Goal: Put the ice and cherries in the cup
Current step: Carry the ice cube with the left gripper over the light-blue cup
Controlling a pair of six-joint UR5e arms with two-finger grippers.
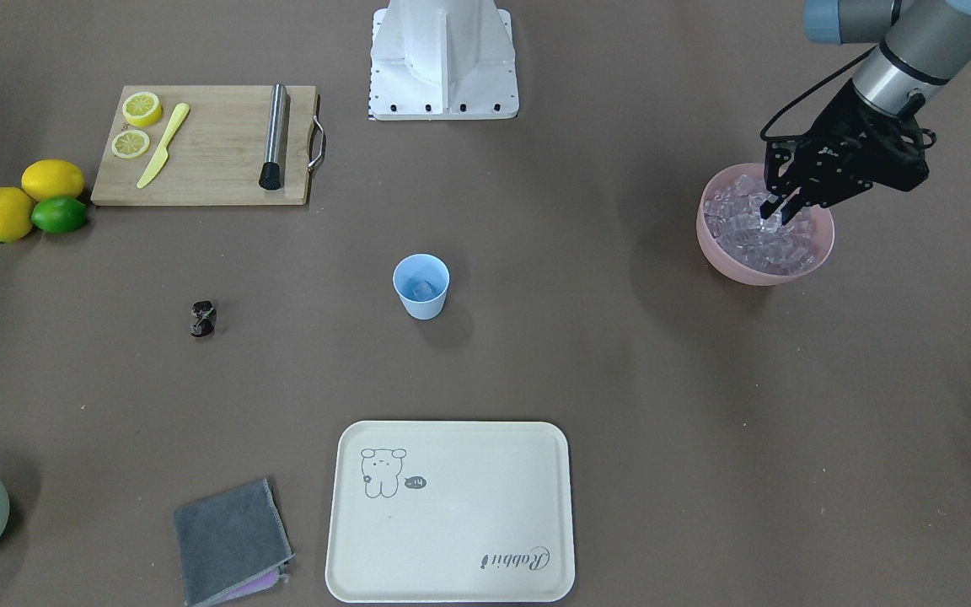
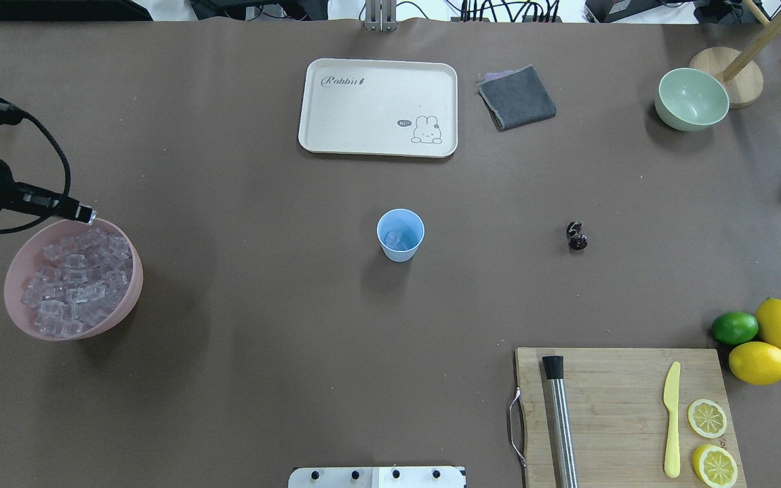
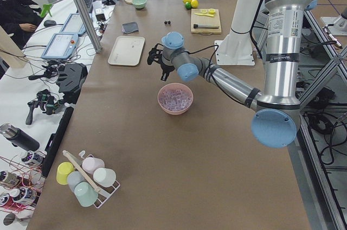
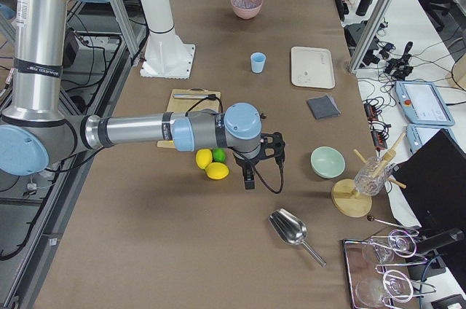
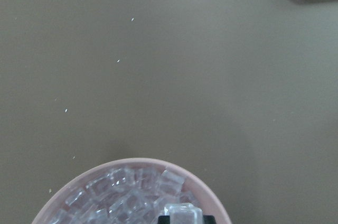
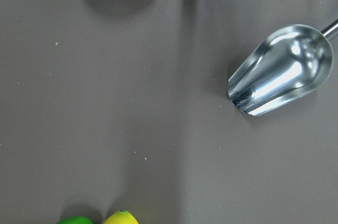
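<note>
The light-blue cup (image 1: pixel 421 287) (image 2: pixel 400 234) stands upright mid-table with one ice cube inside. A heap of ice (image 1: pixel 759 240) (image 2: pixel 75 281) fills the pink bowl (image 1: pixel 726 257) (image 2: pixel 14 274). My left gripper (image 1: pixel 772 217) (image 2: pixel 87 215) hangs over the bowl's rim, shut on a single ice cube (image 5: pixel 183 214). The dark cherries (image 1: pixel 203 319) (image 2: pixel 576 236) lie on the table, apart from the cup. My right gripper (image 4: pixel 251 170) shows only in the exterior right view, low beside the lemons, so I cannot tell its state.
A cream tray (image 2: pixel 377 139) and a grey cloth (image 2: pixel 516 97) lie beyond the cup. A pale green bowl (image 2: pixel 692 98), two lemons and a lime (image 2: pixel 735 327), and a cutting board (image 2: pixel 607 407) with a knife, lemon halves and a muddler occupy the right side. A metal scoop (image 6: pixel 280 71) lies nearby.
</note>
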